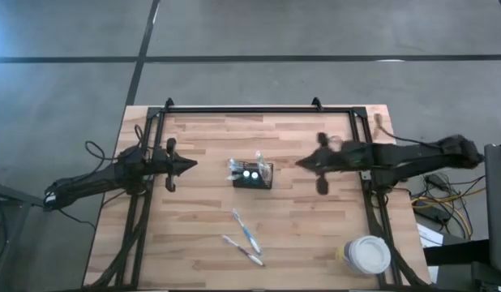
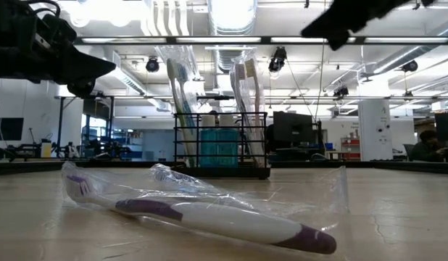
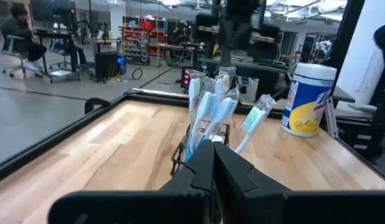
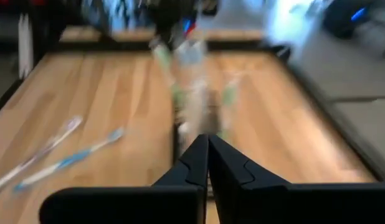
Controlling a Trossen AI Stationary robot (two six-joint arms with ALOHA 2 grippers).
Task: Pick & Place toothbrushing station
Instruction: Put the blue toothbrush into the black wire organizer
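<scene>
The black wire-mesh caddy (image 1: 253,176) stands on its base at the middle of the wooden table, with several wrapped toothbrushes upright in it; it also shows in the low view (image 2: 220,141) and in the left wrist view (image 3: 202,140). My left gripper (image 1: 192,165) is shut and empty, above the table to the caddy's left. My right gripper (image 1: 299,164) is shut and empty, above the table to the caddy's right. Two loose wrapped toothbrushes (image 1: 244,238) lie flat nearer the table's near edge; one, purple and white (image 2: 209,217), fills the low view's foreground.
A round white-lidded tub (image 1: 367,255) stands at the table's near right corner. A black rail frame (image 1: 259,109) runs along the far edge and down both sides. Bare wood lies between each gripper and the caddy.
</scene>
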